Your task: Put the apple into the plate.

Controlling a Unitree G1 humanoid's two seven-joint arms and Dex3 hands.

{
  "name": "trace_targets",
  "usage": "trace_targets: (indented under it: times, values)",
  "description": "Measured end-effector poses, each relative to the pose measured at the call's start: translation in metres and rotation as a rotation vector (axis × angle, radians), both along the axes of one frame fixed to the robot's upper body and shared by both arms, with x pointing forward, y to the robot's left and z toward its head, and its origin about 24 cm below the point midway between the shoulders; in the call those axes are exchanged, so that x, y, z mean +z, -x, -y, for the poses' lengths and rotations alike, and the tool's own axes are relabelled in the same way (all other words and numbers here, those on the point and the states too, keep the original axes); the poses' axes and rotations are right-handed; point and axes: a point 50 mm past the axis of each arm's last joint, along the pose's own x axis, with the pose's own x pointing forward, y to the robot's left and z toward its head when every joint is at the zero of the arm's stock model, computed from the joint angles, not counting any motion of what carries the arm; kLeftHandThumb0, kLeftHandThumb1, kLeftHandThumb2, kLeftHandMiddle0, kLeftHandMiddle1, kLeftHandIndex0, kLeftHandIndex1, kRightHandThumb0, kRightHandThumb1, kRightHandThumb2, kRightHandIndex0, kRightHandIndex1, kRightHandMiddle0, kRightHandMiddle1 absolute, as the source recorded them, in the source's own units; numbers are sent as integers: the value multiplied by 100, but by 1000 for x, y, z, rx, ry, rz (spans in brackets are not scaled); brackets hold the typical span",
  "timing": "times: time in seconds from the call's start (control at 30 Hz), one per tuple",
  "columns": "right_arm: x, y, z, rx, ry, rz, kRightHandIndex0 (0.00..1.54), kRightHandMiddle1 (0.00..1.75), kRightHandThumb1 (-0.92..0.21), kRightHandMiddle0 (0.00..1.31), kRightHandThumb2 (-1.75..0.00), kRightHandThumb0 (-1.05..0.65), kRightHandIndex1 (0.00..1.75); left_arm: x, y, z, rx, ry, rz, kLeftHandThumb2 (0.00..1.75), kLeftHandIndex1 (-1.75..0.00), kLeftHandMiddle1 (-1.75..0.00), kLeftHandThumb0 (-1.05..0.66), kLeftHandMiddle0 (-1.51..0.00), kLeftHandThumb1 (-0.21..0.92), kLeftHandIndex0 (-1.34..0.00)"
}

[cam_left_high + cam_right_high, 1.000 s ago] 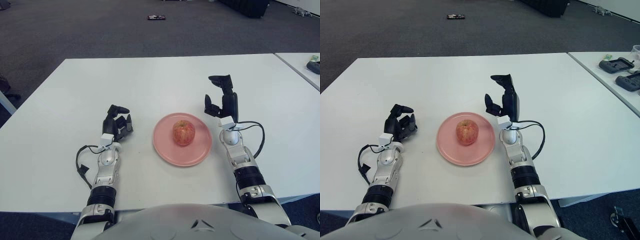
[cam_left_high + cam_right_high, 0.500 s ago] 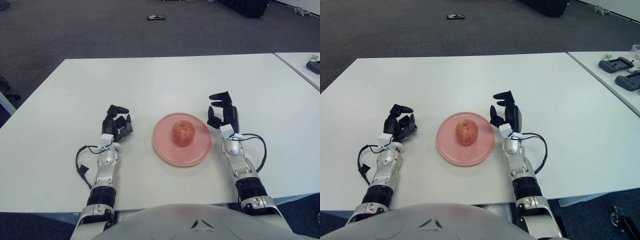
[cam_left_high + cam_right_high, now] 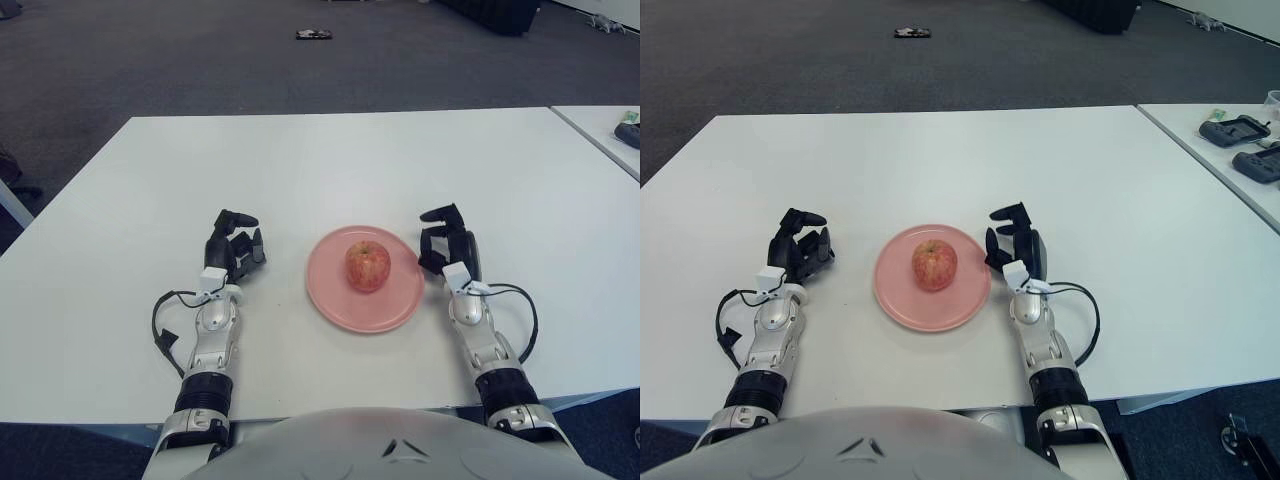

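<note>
L-eye view: white table [image 3: 330, 160], 1 pink plate [image 3: 330, 300] near front centre; apple [image 3: 367, 266] upright in plate middle, red-yellow, stem side up. Right hand [image 3: 446, 245] just beside plate's right rim, apart from apple w/ bare plate between; fingers curled loosely, nothing held. Left hand [image 3: 232, 245] on plate's left side, clear gap to rim, further from apple than right hand; fingers curled inward, nothing held. Both forearms run back toward robot body at bottom edge, cable looped by each wrist. R-eye view: same layout. Apple [image 3: 934, 264] centred on plate [image 3: 902, 300]; right hand [image 3: 1014, 244] close against right rim, whether touching rim cannot tell; left hand [image 3: 800, 248] well left of plate. Second table [image 3: 1230, 150] at right edge w/ dark devices [image 3: 1240, 130] on it. Small dark item [image 3: 912, 33] on grey carpet beyond table.
</note>
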Motion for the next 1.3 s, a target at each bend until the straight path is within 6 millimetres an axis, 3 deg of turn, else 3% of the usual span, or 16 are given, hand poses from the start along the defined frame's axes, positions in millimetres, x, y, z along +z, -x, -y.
trace_targets:
  times: [0.23,0.77,1.1,1.3]
  values:
    - [-3,-2,7,13,21,10,55,174,-89,22,-58,-35,114,0,0,0,-1,-3,1,105,-175,-175,-42,-96,54,-44]
    - [-5,-4,15,-86,-8,37,59,175,-81,26,-68,-36,128,0,1,-1,-3,-9,-10,104,-175,-175,-41,-96,54,-44]
    - [-3,-2,20,-154,-65,85,62,175,-80,27,-71,-36,129,-1,2,-3,1,-8,-17,102,-175,-175,-41,-93,56,-42]
    - [1,0,18,-160,-83,112,65,175,-76,29,-74,-37,122,0,1,-3,-1,-12,-17,102,-175,-175,-41,-94,56,-43]
